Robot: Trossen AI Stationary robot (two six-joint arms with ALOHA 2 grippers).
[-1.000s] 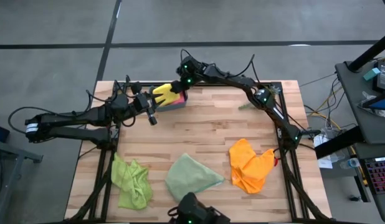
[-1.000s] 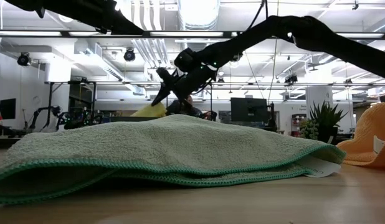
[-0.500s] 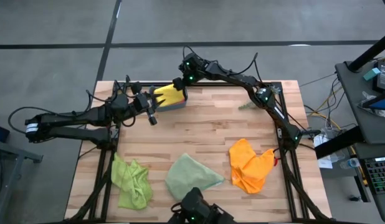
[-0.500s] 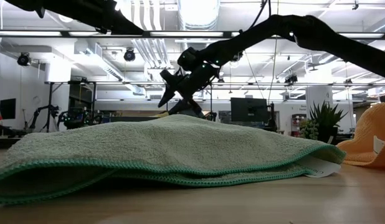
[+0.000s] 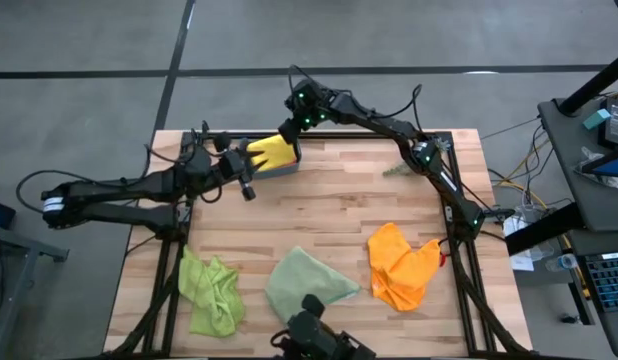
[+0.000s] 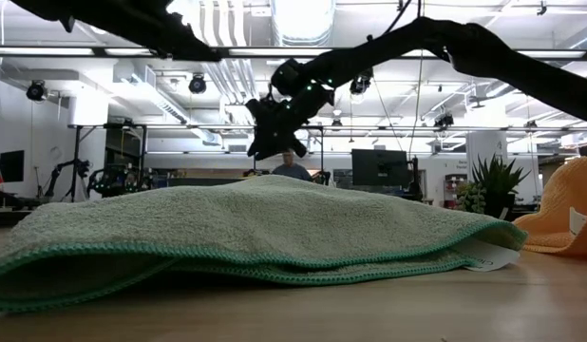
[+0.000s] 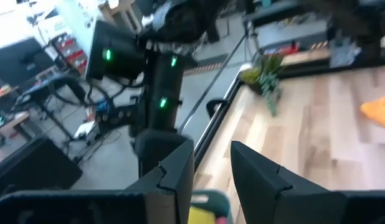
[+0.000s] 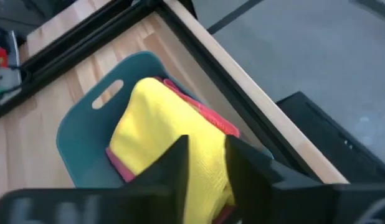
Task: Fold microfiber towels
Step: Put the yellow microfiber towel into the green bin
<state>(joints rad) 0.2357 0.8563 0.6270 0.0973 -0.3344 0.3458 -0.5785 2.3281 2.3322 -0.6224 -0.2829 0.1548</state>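
Fingers (image 8: 202, 163) of the right arm stand narrowly apart above the yellow towel (image 8: 171, 134), which lies on the pink towel (image 8: 202, 112) in the teal bin (image 8: 86, 130); left fingers (image 7: 211, 165), beside that bin, also show a gap.

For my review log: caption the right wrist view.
Yellow towel over pink towel in the teal bin, seen past the right gripper.
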